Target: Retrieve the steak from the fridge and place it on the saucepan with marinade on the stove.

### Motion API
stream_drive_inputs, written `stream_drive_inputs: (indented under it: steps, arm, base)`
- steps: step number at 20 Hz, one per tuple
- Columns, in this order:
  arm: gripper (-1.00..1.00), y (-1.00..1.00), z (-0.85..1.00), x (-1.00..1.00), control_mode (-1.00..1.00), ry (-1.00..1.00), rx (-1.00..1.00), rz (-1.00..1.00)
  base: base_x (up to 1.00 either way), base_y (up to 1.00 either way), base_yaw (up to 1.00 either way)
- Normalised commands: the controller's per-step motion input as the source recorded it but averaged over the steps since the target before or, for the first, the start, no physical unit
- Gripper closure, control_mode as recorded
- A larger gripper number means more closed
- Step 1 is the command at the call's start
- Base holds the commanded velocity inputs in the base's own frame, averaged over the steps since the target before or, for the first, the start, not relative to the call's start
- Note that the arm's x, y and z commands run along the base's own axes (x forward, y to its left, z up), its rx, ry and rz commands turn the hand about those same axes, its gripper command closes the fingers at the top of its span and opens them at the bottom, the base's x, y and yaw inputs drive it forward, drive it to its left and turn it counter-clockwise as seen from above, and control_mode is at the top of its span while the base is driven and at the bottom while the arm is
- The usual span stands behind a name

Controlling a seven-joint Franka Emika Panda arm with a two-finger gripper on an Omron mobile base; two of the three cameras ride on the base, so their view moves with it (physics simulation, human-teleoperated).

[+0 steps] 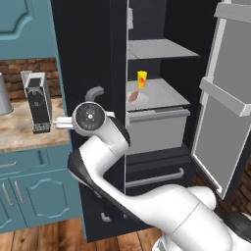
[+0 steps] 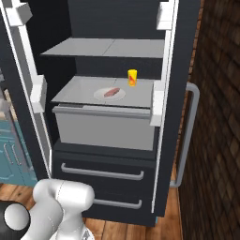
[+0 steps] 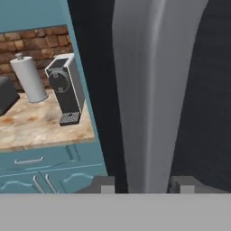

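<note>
Closest to the camera, the gripper point(image 3: 140, 187) has its two tips on either side of a long silver handle point(image 3: 151, 94) on the fridge's left door, the jaws pinching that bar. In the left base view the white arm rises from the lower right and bends toward this handle, and its wrist covers the grip itself. To the left of the black door sits a wooden counter point(image 1: 19, 130) with a dark coffee machine point(image 1: 38, 102) on it, and a brick wall behind. Farther in, the right door point(image 1: 228, 98) of the fridge point(image 2: 112, 140) stands wide open, showing grey shelves. On the middle shelf, the steak point(image 2: 111, 93) lies on a pale round plate point(image 2: 101, 96), with a small yellow carton point(image 2: 132, 77) just behind it to the right. Judging from this, the task is in its door-opening stage and the steak is untouched; the next move likely calls for pulling the held door outward, then letting go to reach the shelf. The saucepan and stove cannot be located from these views, and the steak is small and somewhat blurred.
</note>
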Motion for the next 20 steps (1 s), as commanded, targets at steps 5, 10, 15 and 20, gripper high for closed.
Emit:
stream_drive_inputs:
  steps: [5, 10, 15, 20]
  arm:
    - [-1.00, 0.30, -0.03, 0.00, -1.00, 0.00, 0.00, -0.09]
    - [-1.00, 0.00, 0.09, -0.08, -1.00, -0.04, 0.00, -0.03]
    - [-1.00, 0.06, 0.05, -0.13, -1.00, -0.02, 0.00, 0.01]
    - [-1.00, 0.31, 0.00, -0.02, -1.00, 0.04, 0.00, 0.09]
  base:
    - [0.00, 0.00, 0.00]
    - [0.00, 0.00, 0.00]
    - [0.00, 0.00, 0.00]
    - [0.00, 0.00, 0.00]
